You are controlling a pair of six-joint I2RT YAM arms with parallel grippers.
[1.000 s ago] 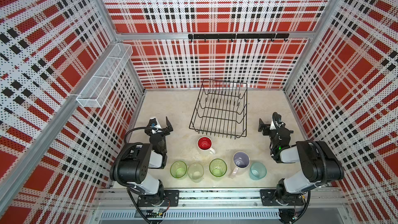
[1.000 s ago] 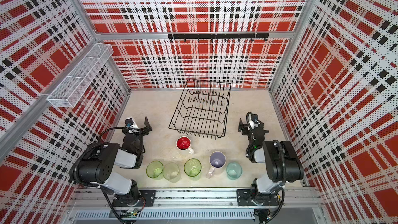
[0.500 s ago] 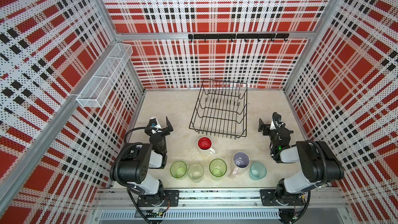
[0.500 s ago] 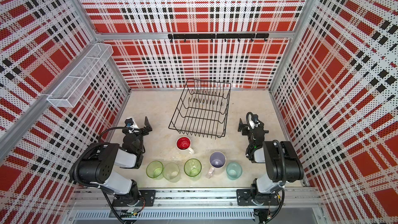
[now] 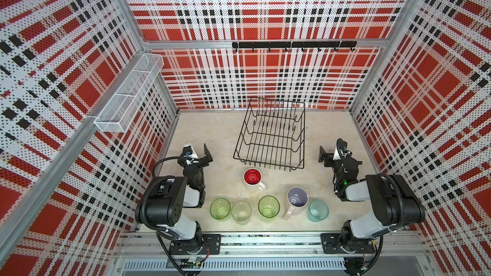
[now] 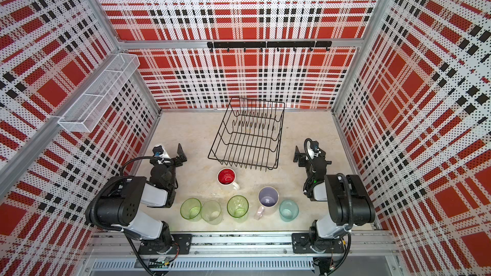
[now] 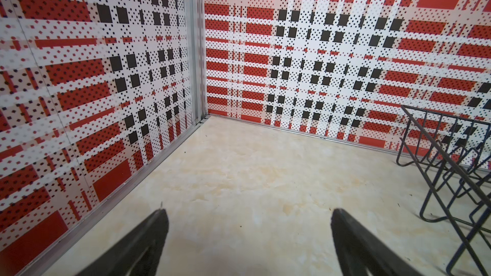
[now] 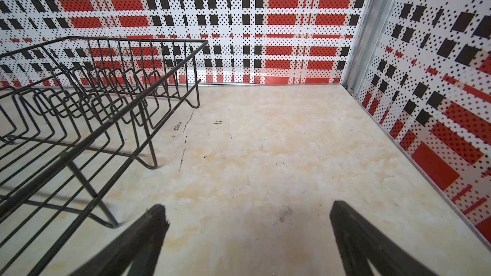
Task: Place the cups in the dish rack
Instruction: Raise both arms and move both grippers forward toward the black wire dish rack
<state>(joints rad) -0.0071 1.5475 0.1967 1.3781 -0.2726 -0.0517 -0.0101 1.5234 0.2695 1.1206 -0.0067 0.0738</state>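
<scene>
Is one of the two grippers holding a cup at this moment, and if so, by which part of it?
Nothing is held. The left gripper and the right gripper are both open, with only the bare table showing between their jaws.

the black wire dish rack [image 5: 271,135] sits square on the table [image 5: 220,134] toward the back, prongs up. all 6 cups stand upright, mouths up, in front of it. the white mug [image 5: 252,177], red inside, is just before its front edge. nearer the front runs a row, left to right: green tumbler [image 5: 220,208], frosted tumbler [image 5: 241,211], second green tumbler [image 5: 269,206], pink mug [image 5: 297,197] with lilac inside, teal tumbler [image 5: 318,209].
</scene>
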